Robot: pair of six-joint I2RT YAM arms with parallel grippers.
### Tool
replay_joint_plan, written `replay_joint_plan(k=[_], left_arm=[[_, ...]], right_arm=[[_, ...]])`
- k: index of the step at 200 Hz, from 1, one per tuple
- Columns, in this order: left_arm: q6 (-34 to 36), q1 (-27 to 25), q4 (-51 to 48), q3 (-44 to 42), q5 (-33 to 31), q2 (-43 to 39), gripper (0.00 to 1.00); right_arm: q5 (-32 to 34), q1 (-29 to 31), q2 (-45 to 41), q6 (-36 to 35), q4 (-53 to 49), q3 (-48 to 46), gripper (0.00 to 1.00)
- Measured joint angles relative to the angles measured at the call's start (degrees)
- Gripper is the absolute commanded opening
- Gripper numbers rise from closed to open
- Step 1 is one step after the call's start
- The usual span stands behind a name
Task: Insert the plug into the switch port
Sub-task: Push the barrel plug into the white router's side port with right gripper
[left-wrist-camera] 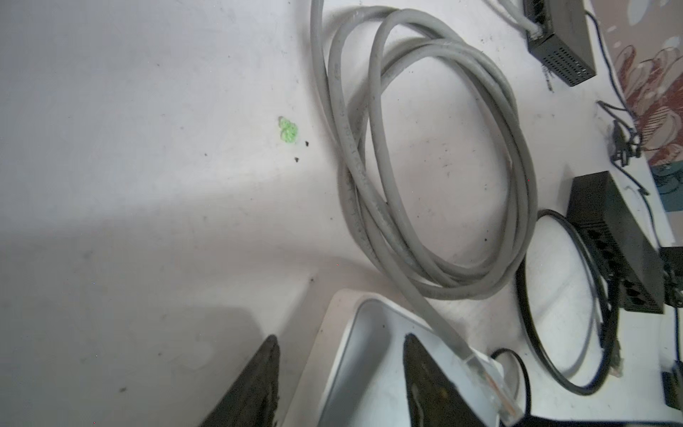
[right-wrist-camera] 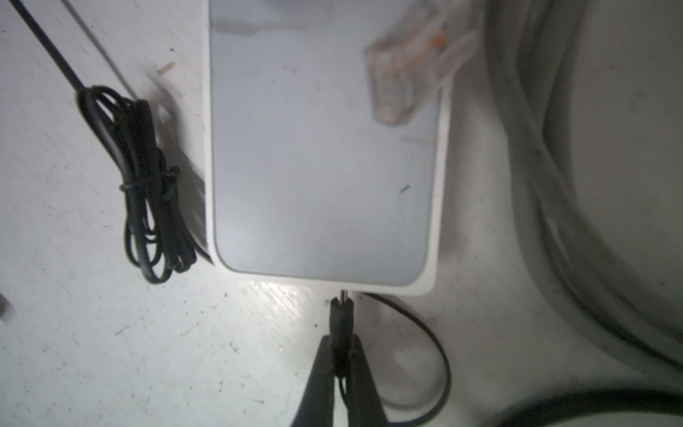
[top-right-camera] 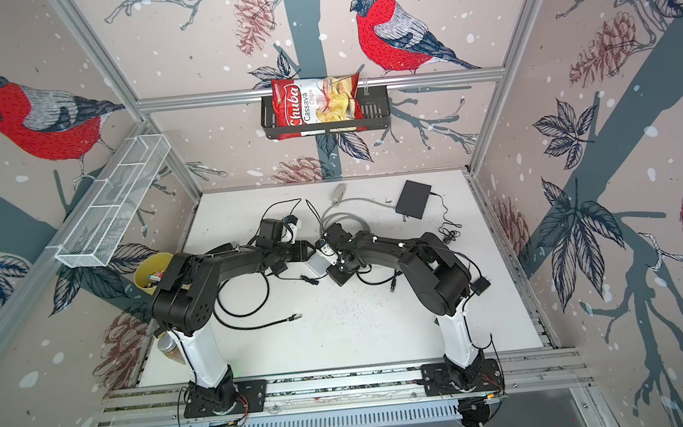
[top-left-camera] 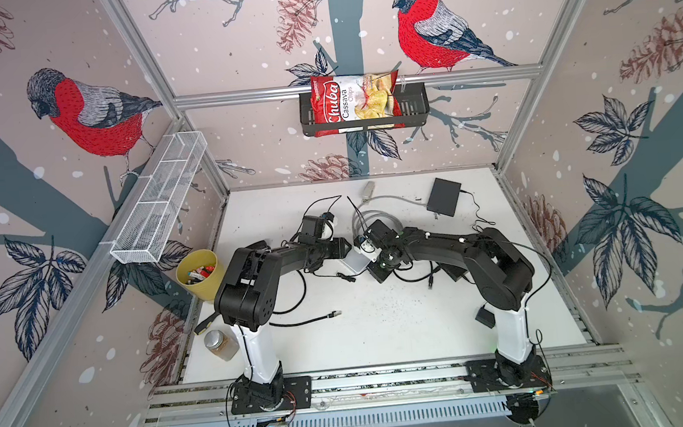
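A white counter [top-left-camera: 383,336] floors a cell papered with birds and pinecones, aluminium rails running along its edges; both arms reach in from the 6 o'clock rail and meet just past the middle, toward 12 o'clock. There lies the white switch [top-left-camera: 355,265], mostly covered by the two wrists in both top views.

The right end effector [right-wrist-camera: 342,338] is pinched tight on the black plug [right-wrist-camera: 342,314]; the plug's metal tip stands right at the switch's side wall; the port itself is hidden, so whether the tip has entered cannot be told. The left end effector [left-wrist-camera: 340,338] stands part-way open astride the switch's rim; one finger [left-wrist-camera: 255,388] hangs off the side over bare counter, the other over the top face; no squeeze on anything shows.

A clear connector [right-wrist-camera: 403,70] on the grey cable [left-wrist-camera: 425,166] rests on the switch's top close to its edge; the coil lies just beside the switch at 12 o'clock. A tied black cord [right-wrist-camera: 148,185] lies against the opposite long edge.

A black box [top-left-camera: 443,197] sits at 1 o'clock near the back edge; a yellow cup [top-left-camera: 200,271] at 9 o'clock and a jar [top-left-camera: 221,345] at 8 o'clock crowd the left rail; a loose black cable [top-left-camera: 306,319] trails at 7 o'clock; the widest bare stretch runs from 5 to 6 o'clock between the arm bases.
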Motion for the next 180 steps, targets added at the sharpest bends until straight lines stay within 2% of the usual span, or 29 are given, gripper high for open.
replay_joint_plan(k=[50, 107, 180], left_arm=[[-2.4, 1.7, 1.9, 1.4, 4.9, 2.0, 0.54], [-2.4, 1.9, 2.1, 4.5, 8.7, 4.9, 0.47], [-1.0, 2.0, 3.6, 4.3, 9.5, 5.9, 0.37]], right_arm=[[0.0, -0.1, 0.1, -0.5, 0.0, 0.1, 0.02], [0.1, 0.1, 1.7, -1.6, -1.0, 2.6, 0.03], [2.7, 1.0, 2.7, -2.0, -3.4, 4.5, 0.04]])
